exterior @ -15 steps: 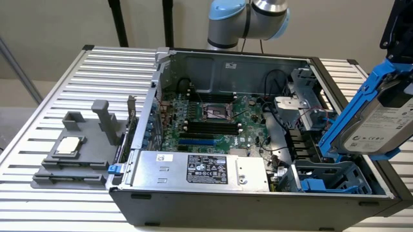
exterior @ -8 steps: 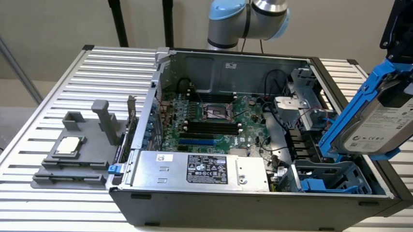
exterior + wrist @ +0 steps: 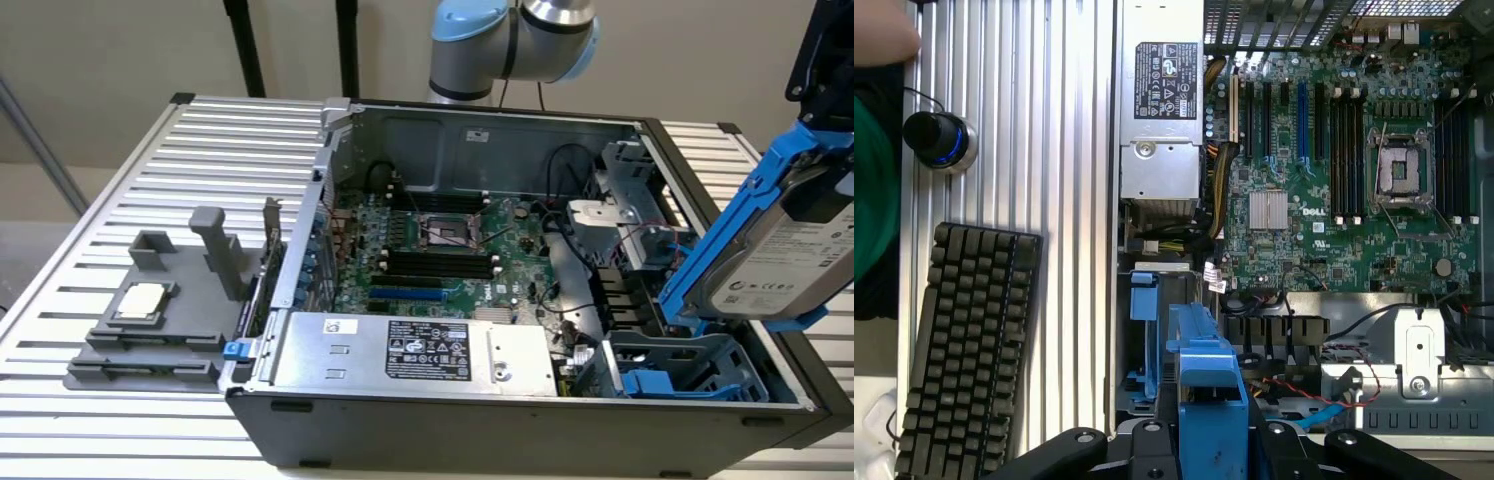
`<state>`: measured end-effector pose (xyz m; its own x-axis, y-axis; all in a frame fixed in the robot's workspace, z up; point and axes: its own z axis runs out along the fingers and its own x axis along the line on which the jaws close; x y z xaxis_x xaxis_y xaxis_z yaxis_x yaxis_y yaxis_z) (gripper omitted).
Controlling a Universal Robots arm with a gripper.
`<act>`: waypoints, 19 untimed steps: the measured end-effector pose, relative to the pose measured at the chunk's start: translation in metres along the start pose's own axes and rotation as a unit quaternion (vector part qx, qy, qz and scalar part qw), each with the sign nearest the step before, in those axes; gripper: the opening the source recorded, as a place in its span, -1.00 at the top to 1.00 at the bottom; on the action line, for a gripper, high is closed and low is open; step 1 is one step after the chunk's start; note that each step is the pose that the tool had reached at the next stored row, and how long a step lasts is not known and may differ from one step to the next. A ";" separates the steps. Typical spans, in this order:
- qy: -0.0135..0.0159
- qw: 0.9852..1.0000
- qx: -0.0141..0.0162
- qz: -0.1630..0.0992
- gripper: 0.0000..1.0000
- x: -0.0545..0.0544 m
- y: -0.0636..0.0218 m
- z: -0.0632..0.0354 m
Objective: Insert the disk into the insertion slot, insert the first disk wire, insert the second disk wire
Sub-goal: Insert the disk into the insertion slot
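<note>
The disk (image 3: pixel 781 265), a silver drive with a white label in a bright blue carrier frame (image 3: pixel 727 225), hangs tilted on edge at the exterior view's right, above the open computer case. My gripper (image 3: pixel 817 195) is shut on it from above. In the wrist view the blue carrier (image 3: pixel 1204 365) sticks out between my dark fingers (image 3: pixel 1144 445). The insertion slot (image 3: pixel 687 365), a grey-blue ribbed cage with blue clips, sits in the case's near right corner, just below the disk's lower end and apart from it. The slot (image 3: pixel 1142 340) holds nothing. No disk wires can be told apart.
A silver labelled power supply box (image 3: pixel 414 350) lies beside the slot, with the motherboard (image 3: pixel 427 250) behind it. A bare metal bracket cage (image 3: pixel 627 170) stands at the case's far right. A grey fixture (image 3: pixel 147 310) sits on the table. Keyboard (image 3: pixel 964 350), knob (image 3: pixel 939 140) and a green sleeve (image 3: pixel 869 190) lie outside the case.
</note>
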<state>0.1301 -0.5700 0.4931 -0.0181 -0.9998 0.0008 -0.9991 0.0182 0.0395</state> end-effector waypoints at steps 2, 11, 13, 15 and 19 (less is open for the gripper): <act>0.000 1.000 0.000 0.000 0.35 0.000 0.0000 0.0000; 0.000 1.000 0.000 0.000 0.35 0.000 0.0000 0.0000; 0.000 1.000 0.000 0.000 0.35 0.000 0.0000 0.0000; 0.000 1.000 0.000 0.000 0.35 0.000 0.0000 0.0000; 0.000 1.000 0.000 0.000 0.35 0.000 0.0000 0.0000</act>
<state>0.1301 -0.5700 0.4931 -0.0181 -0.9998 0.0005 -0.9991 0.0181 0.0395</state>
